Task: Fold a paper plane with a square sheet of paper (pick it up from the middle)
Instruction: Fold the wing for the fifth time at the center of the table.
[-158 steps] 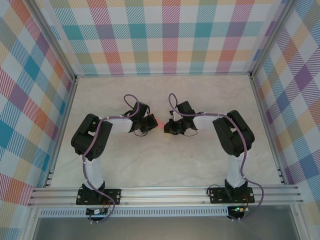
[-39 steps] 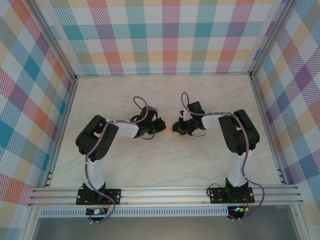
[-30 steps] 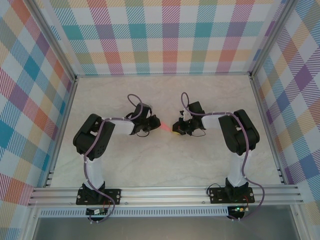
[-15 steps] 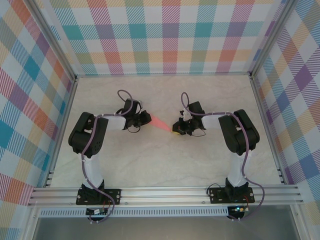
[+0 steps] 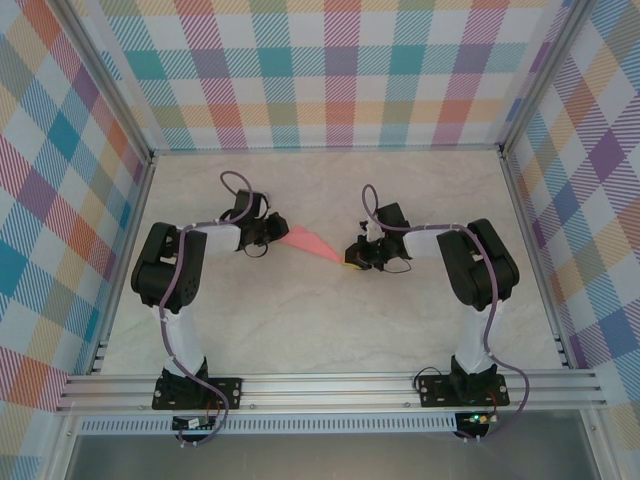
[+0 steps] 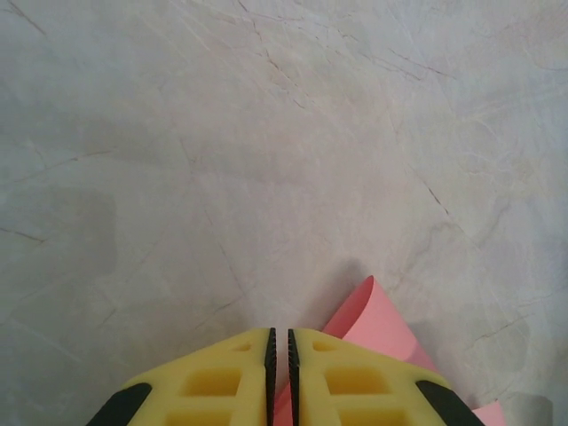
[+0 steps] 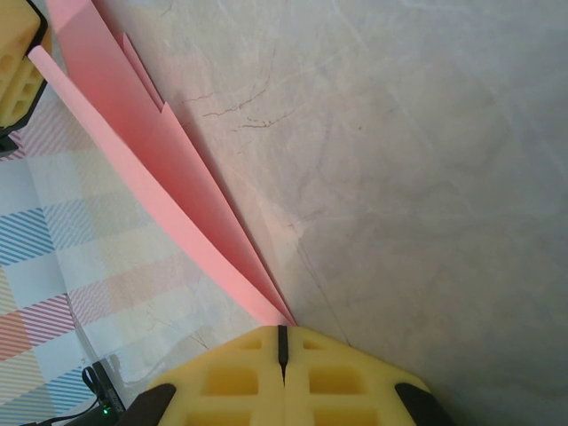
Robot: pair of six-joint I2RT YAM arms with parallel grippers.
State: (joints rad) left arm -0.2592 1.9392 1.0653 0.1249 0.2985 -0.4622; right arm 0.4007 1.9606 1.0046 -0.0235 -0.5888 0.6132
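Observation:
The salmon-pink sheet of paper [image 5: 306,240] is folded into a slim pointed wedge, the shape of a paper plane, and hangs just above the table between my two grippers. My right gripper [image 5: 349,260] is shut on its pointed tip; in the right wrist view the layered paper [image 7: 151,169] fans out from the closed right gripper [image 7: 283,333] toward the upper left. My left gripper [image 5: 276,232] is slightly open over the wide end. In the left wrist view, pink shows in the thin slit of the left gripper [image 6: 279,335], and a curled flap of paper [image 6: 377,319] sticks out to its right.
The marble-patterned table [image 5: 330,320] is ringed by plaid walls [image 5: 330,80] and aluminium posts. A metal rail [image 5: 330,390] runs along the near edge with both arm bases on it. My left gripper's yellow finger [image 7: 18,80] shows at the far end of the paper.
My left gripper has pulled away to the left and back, so more pink paper stretches between the two grippers. The right arm has stayed put.

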